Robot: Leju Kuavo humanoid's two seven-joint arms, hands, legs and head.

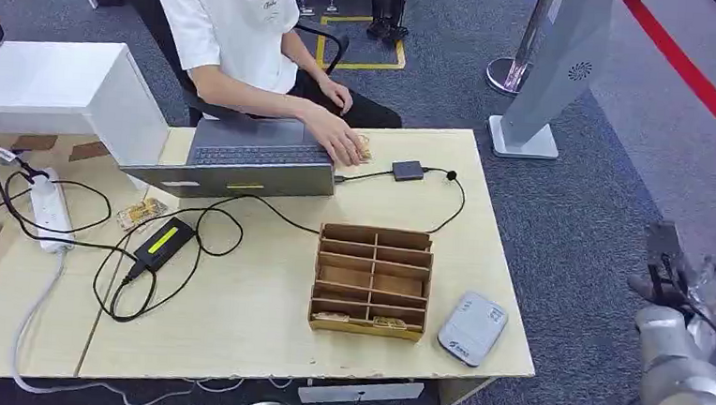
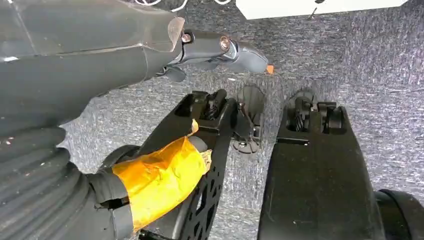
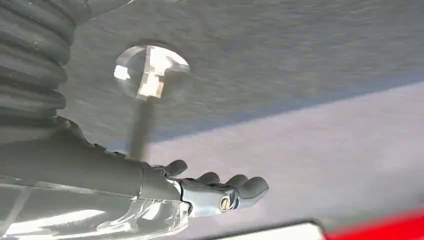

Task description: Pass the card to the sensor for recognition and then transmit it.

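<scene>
Cardboard slots make up the organizer (image 1: 370,280) near the table's (image 1: 233,345) front edge, and what look like cards (image 1: 386,324) lie in its frontmost row, their long sides running along that edge; they are too small to read. Just beside the organizer, toward the robot's right, lies the grey card sensor (image 1: 471,328), so a card has only a short sideways trip to reach it. In the head view the right hand (image 1: 673,278) hangs off the table's right end, over the carpet and well apart from the organizer; the cards lie slightly back and to the left of its fingers. The right wrist view shows those fingers (image 3: 235,186) loosely curled side by side with nothing in them. The left hand (image 2: 220,50) hangs low by the robot's legs, fingers extended and empty too. I judge the right hand the better placed for the pick, being on the sensor's side. A person (image 1: 242,36) sits across the table, one hand resting by a laptop (image 1: 244,158).
</scene>
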